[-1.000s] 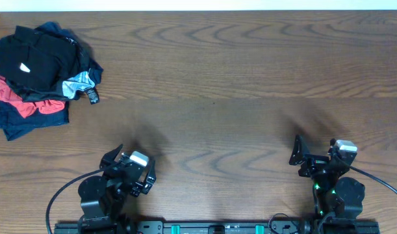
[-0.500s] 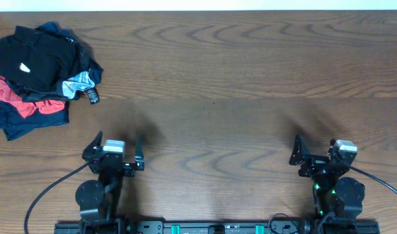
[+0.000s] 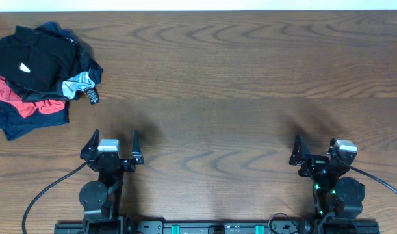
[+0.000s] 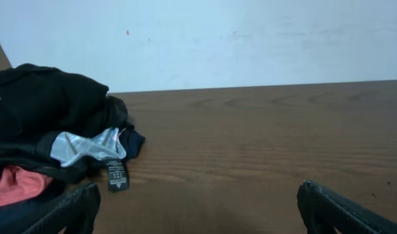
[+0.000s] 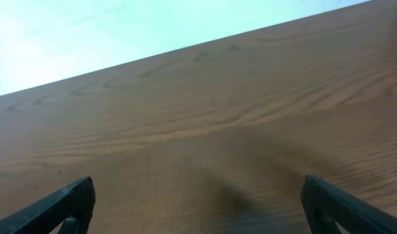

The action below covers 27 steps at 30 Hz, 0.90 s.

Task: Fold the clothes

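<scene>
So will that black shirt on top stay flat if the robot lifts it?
Probably not: the black shirt lies crumpled, so it would likely droop, floppy. It overlaps the red garment, which may drag along.

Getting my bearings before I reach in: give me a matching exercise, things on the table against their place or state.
1. clothes pile
2. red garment
3. left gripper
4. right gripper

A. open, near edge, right side
B. far-left corner of the table
C. open, near edge, left side
D. low in the pile, under the black shirt

Pairs: 1-B, 2-D, 3-C, 4-A
</scene>
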### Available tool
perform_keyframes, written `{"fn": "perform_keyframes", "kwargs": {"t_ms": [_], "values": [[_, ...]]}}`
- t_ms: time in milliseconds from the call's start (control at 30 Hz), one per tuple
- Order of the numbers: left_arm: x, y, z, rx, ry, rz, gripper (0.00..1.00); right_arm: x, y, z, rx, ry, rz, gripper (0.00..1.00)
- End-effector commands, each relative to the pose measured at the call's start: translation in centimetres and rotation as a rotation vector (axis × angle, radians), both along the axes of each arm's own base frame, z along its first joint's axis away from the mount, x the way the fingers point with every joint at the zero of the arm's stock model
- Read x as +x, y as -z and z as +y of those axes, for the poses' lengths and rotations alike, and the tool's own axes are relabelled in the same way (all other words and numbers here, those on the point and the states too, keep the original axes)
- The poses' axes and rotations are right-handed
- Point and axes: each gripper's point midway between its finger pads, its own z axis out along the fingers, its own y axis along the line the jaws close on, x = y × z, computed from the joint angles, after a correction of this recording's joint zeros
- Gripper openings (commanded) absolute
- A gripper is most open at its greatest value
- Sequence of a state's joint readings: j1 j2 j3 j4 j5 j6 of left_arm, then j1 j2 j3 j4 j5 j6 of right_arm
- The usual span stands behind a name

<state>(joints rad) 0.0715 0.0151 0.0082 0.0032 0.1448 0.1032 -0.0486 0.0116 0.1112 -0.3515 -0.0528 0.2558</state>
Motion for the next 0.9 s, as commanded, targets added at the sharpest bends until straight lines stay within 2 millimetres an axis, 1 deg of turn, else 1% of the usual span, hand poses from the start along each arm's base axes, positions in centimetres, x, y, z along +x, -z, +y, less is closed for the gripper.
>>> {"fn": "perform_keyframes", "kwargs": {"t_ms": [0, 100, 200, 400, 700, 867], "values": [[-0.2, 1.8, 0.0, -0.016, -0.006, 0.070, 0.98, 0.0, 0.1, -0.1, -0.008, 0.003, 0.000, 0.99], [-0.1, 2.6, 0.6, -0.032, -0.039, 0.103, 0.98, 0.0, 0.1, -0.1, -0.008, 0.003, -0.001, 0.99], [-0.1, 3.0, 0.5, -0.033, -0.038, 0.123, 0.98, 0.0, 0.1, -0.1, -0.008, 0.003, -0.001, 0.99], [-0.1, 2.9, 0.4, -0.035, -0.028, 0.119, 0.98, 0.0, 0.1, -0.2, -0.008, 0.003, -0.001, 0.99], [-0.1, 3.0, -0.5, -0.031, 0.005, 0.122, 0.98, 0.0, 0.1, -0.1, -0.008, 0.003, -0.001, 0.99], [-0.1, 2.9, -0.5, -0.031, 0.005, 0.121, 0.98, 0.0, 0.1, -0.1, -0.008, 0.003, -0.001, 0.99]]}}
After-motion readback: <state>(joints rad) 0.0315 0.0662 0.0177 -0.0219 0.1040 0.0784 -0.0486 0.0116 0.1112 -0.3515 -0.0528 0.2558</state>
